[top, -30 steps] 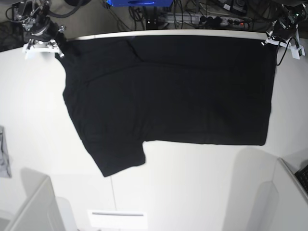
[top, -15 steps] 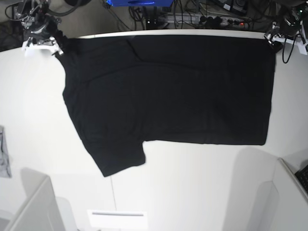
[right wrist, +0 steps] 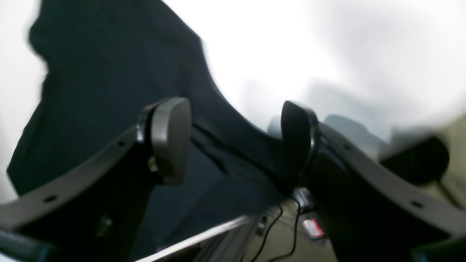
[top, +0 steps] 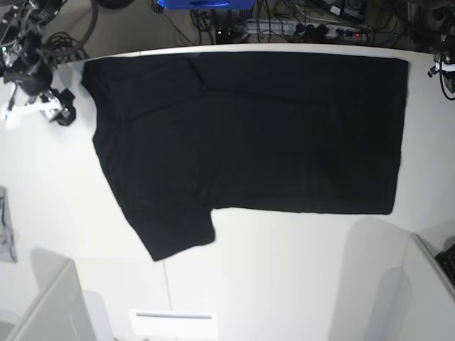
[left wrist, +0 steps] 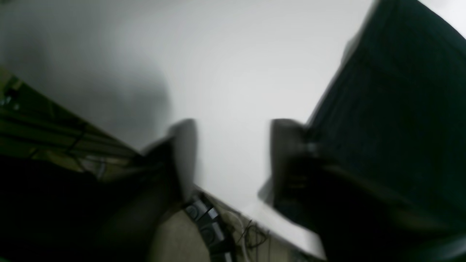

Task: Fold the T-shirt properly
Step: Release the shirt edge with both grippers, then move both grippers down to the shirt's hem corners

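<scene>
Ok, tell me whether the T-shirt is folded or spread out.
Folded once, it seems: the T-shirt lies flat on the table with only one sleeve showing, and neither arm holds it.

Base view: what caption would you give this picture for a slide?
Black T-shirt spread flat on a white table, both grippers off the cloth at the far corners.

T-shirt (top: 249,131) plain black; table (top: 284,270) white; gripper pads (right wrist: 171,138) dark grey

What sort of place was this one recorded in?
Probably a robotics lab bench: a plain white table, a power strip and tangled cables behind it, and arm hardware at both far corners around the spread T-shirt.
</scene>
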You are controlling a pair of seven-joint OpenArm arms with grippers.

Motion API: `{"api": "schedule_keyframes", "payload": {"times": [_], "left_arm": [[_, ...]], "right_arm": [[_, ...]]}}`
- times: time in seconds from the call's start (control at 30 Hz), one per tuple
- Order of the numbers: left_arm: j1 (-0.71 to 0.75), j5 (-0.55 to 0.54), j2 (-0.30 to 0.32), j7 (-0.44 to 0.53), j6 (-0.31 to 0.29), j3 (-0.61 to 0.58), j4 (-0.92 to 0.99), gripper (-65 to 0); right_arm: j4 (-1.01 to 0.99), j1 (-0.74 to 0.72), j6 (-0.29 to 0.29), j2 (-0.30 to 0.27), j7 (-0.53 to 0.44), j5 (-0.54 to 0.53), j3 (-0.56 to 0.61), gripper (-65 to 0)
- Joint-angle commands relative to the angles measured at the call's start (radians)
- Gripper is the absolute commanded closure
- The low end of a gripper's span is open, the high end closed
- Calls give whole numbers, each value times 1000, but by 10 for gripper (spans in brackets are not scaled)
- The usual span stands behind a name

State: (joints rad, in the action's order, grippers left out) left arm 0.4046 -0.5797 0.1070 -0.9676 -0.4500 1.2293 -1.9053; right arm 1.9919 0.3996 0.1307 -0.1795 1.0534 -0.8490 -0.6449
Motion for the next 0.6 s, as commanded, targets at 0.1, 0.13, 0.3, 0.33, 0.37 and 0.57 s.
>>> {"api": "schedule_keyframes", "payload": {"times": [0.1,0.13,0.3,0.33,0.37,0.57], "left_arm": [[-6,-18,17,23,-40,7,-17,0],[-6,-18,17,23,-40,5,-17,0],[-6,-16,17,28,-40,7,-17,0],[-6,-16,17,29,-40,10,-17,0],[-6,-16,17,29,-40,13,-17,0],[3,-13,17,29,-42,14,-17,0]], "right_arm": [[-44,-155,-27,-91,24,-16,129,-368],[-70,-193,-26,-93,24,-14,153,-368],[-234,-388,-26,-110,32,-5,250,-350],[-274,-433,-26,-119,31,17,280,-350],[-319,-480,-26,-124,31,44,317,-351],[-630,-741,-36,-122,-45,198,486,-366]]}}
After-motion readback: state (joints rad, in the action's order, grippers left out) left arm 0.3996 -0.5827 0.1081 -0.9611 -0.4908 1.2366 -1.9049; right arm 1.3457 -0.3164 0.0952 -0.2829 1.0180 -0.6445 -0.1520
